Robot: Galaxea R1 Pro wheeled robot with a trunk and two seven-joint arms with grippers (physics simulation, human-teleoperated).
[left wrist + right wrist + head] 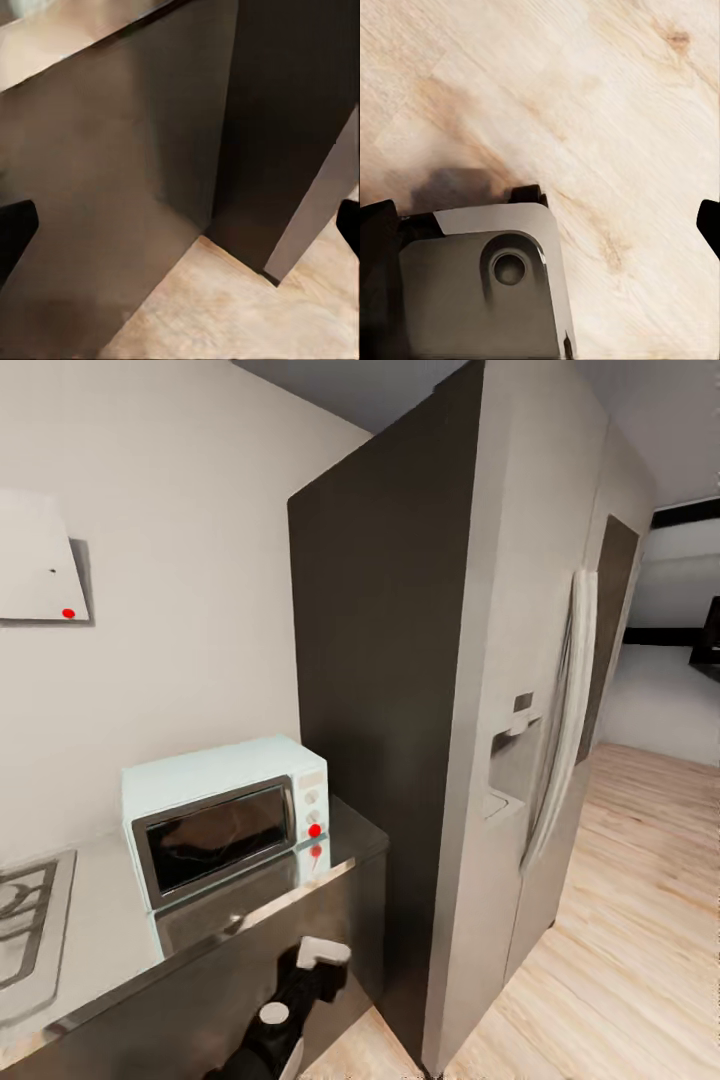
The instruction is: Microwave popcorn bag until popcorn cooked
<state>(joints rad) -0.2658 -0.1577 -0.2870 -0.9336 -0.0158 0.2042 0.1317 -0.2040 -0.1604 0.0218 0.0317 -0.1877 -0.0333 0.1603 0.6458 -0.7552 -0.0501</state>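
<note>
My left tool [180,221] hangs low with its fingertips spread wide at the frame edges, holding nothing, facing the dark cabinet front [112,187] under the counter [100,930]. My right tool [540,217] points at the wooden floor [607,97], likewise released and empty. The microwave [225,815] stands above and beyond my left tool, door shut. Rolling closer could knock my left arm against the cabinet or the fridge [480,710] beside it. The popcorn bag I cannot make out; the counter's near end is cut off.
</note>
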